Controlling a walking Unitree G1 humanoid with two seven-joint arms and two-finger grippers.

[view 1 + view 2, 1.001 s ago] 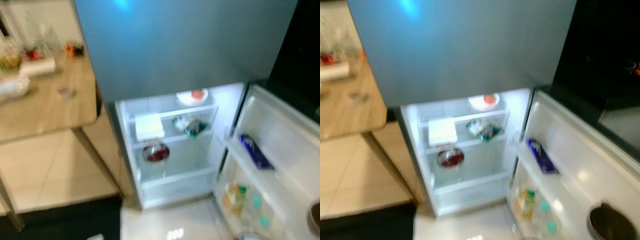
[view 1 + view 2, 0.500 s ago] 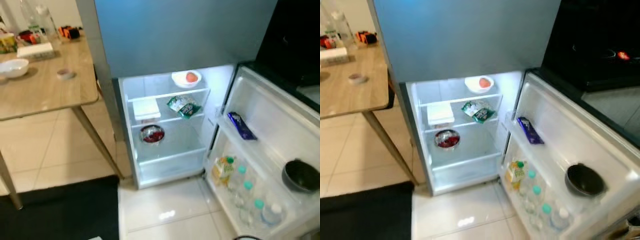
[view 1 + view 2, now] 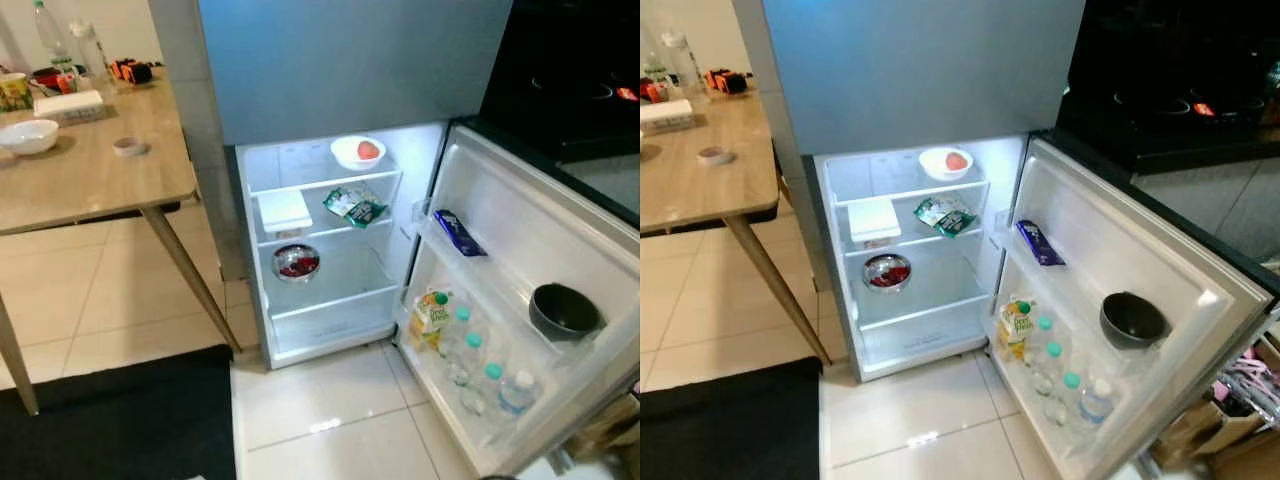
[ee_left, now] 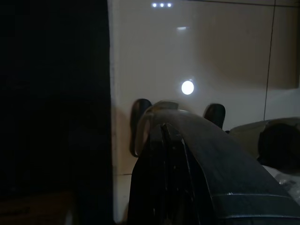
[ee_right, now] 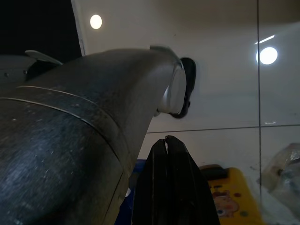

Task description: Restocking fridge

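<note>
Camera shifted, fridge [image 3: 320,240] sharper, door bottles [image 3: 490,385] in full view

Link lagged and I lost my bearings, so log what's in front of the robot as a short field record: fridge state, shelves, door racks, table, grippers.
fridge: lower door open
top shelf: white bowl holding red fruit
middle shelf: white box, green packet
lower shelf: steel bowl
door racks: blue packet, dark bowl, juice carton, bottles
table: left of fridge
left gripper: shut, idle
right gripper: shut, idle
</note>
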